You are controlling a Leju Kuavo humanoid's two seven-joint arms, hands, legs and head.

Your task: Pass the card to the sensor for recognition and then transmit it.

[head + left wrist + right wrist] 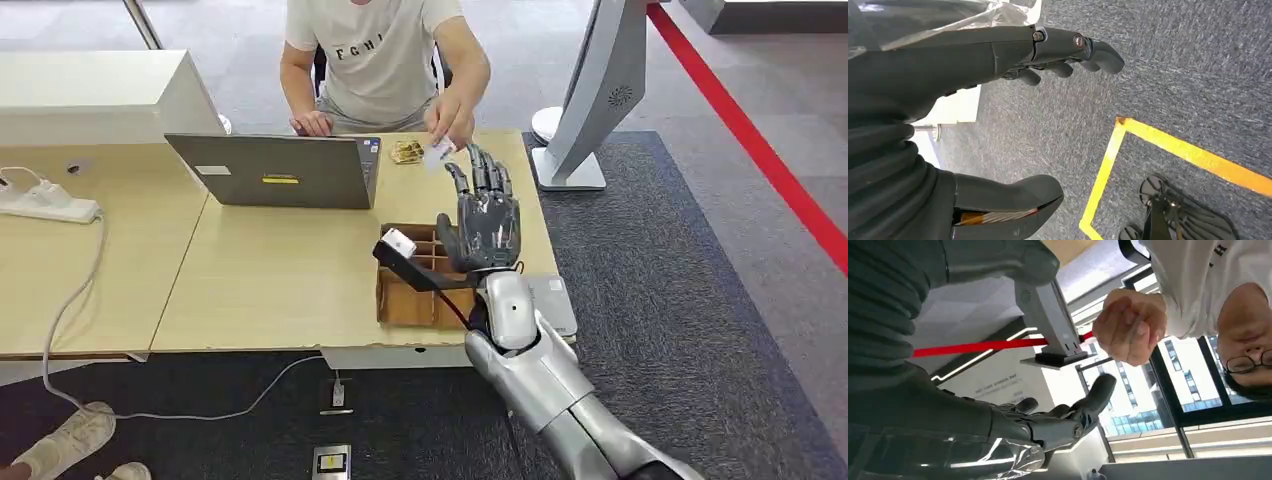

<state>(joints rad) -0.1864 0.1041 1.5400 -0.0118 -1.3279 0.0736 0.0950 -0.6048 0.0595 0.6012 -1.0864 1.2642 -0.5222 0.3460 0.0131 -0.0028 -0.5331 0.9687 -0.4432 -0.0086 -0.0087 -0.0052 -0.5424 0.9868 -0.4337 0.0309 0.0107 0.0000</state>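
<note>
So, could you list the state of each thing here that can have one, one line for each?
Right robot hand: raised over the table, fingers apart, holding nothing.
Left robot hand: hanging over the carpet, holding nothing, fingers apart.
Card: pinched in the person's hand, just beyond the right robot hand's fingertips.
Laptop: open, lid upright, its back to the robot.
Wooden tray: on the table, compartments open on top.

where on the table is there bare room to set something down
Bare wood lies in front of the laptop, left of the divided tray. Crowded: the far right corner, with the right hand, the person's hand and card.
</note>
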